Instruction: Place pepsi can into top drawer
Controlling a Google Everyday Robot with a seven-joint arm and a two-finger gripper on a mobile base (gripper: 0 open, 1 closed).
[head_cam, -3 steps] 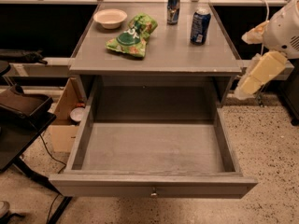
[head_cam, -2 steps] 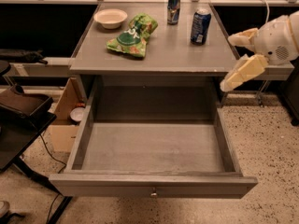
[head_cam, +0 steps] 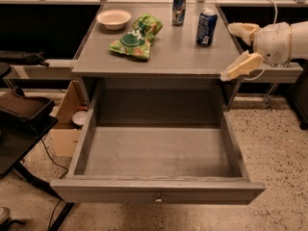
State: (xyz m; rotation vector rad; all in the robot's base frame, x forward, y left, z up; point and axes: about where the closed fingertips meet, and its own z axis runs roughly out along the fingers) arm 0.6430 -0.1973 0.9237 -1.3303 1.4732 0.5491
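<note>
Top drawer (head_cam: pixel 159 190) stands pulled fully out, nearest the camera, knob (head_cam: pixel 158 198) at front centre. Gripper (head_cam: pixel 228 52) hangs at the right edge of the tabletop (head_cam: pixel 168 57), fingers (head_cam: pixel 243 65) spread apart, holding nothing. Pepsi can (head_cam: pixel 206 28) stands upright on the tabletop, just left of the gripper, not touching. Green snack bag (head_cam: pixel 136 36) lies mid-left. Farther back: bowl (head_cam: pixel 114 19) and slim can (head_cam: pixel 179 8).

No lettering can be read right now: markings on the pepsi can (head_cam: pixel 207 28) and the green bag (head_cam: pixel 136 37) are seen but not made out. The gripper (head_cam: pixel 228 52) is held at the right edge of the worktop (head_cam: pixel 168 54), jaws spread wide.
</note>
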